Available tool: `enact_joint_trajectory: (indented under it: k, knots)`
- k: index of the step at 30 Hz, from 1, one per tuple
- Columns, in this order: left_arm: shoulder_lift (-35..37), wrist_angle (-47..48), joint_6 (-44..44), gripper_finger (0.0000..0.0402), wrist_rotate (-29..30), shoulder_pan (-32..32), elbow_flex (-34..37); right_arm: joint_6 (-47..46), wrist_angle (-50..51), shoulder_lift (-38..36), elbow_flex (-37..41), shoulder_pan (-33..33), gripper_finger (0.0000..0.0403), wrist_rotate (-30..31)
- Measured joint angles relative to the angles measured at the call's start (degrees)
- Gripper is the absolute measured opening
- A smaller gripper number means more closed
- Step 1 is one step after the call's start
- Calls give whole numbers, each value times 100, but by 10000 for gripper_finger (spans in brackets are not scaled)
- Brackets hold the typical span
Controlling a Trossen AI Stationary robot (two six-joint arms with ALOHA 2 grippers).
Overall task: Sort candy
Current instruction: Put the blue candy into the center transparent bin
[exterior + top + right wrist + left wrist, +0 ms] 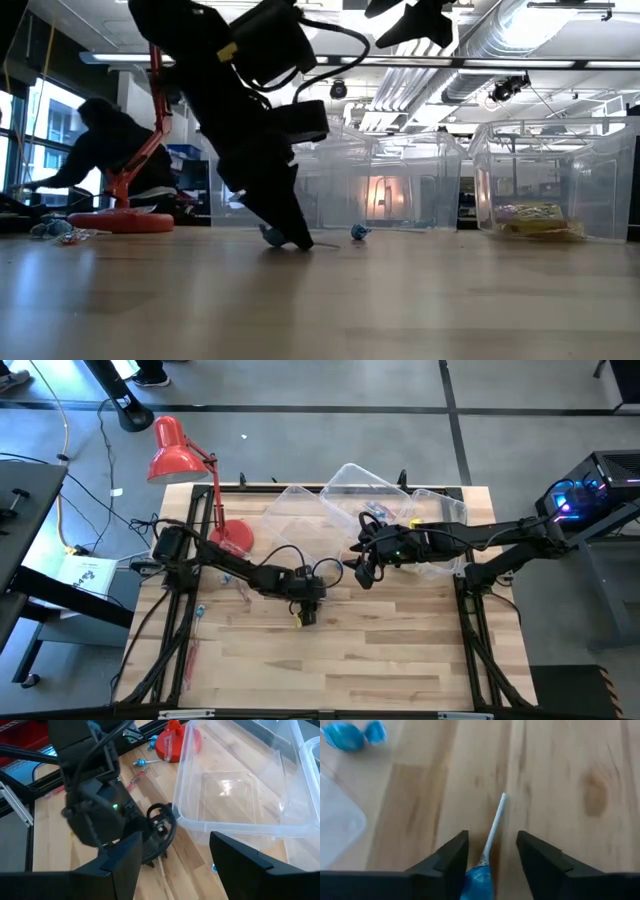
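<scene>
My left gripper point(490, 857) is open and low over the middle of the table point(305, 610). A blue-wrapped piece point(477, 880) on a thin white stick point(495, 822) lies on the wood between its fingers, with the stick pointing away from them. A second blue piece point(350, 735) lies farther off. In the low view two blue pieces point(272, 236) point(358, 232) rest on the table by the fingers point(290, 225). My right gripper point(172, 855) is open and held in the air point(365, 572) near the bins. Yellow packets point(535, 215) sit in the right bin. My left gripper comes down slanting from above, with one finger on either side of the blue-wrapped head point(476, 877) of the stick candy. The head lies on the table close beside one finger point(451, 862). Whether that finger touches it cannot be told.
Three clear plastic bins point(365, 500) stand along the table's far edge; one bin's corner point(335, 825) is near my left gripper. A red desk lamp point(180, 450) stands at the far left corner. More blue and red pieces point(197, 615) point(135, 777) lie on the left side.
</scene>
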State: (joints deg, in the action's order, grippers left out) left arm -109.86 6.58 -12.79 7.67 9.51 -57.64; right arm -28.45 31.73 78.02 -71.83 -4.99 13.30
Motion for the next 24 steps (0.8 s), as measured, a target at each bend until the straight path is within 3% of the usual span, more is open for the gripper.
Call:
enact_joint_trajectory:
  k: [6, 13, 18, 24]
  knots:
    - [167, 624, -315, 15, -527, 228, 12, 0, -9, 0, 0, 2, 227, 2]
    - [1163, 1155, -308, 4, -996, 388, 58, 0, -29, 2, 0, 1, 227, 2]
    - [2138, 1126, -160, 2, -803, 420, 49, 28, -214, 4, 0, 1, 227, 1]
    - [3157, 839, 2, 1, 48, 269, 47, 95, -712, -2, 0, 2, 227, 0]
